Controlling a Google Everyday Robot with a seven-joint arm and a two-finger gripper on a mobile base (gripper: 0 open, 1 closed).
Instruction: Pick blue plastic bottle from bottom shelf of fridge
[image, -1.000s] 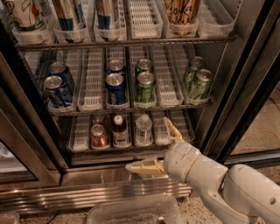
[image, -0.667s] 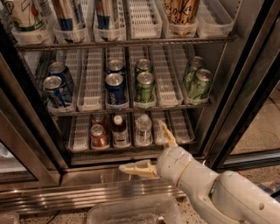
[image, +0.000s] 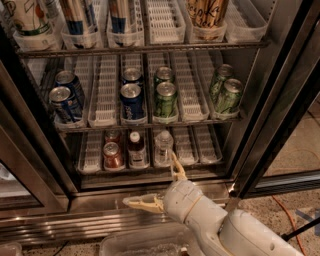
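Where the bottom shelf (image: 205, 147) of the fridge (image: 75, 207) is lined with clear lane trays, a plastic bottle (image: 135, 150) is stood upright in one lane, with a white cap and dark liquid. Two red cans (image: 113, 155) are filed in the lane to its left, and one clear water bottle (image: 162, 147) in the lane to its right. Four blue cans (image: 132, 100) and four green cans (image: 165, 97) are counted on the rack above. No label can be read. The pincer (image: 149, 179) is held released and grasping nothing, low before the shelf front, apart from the bottle.
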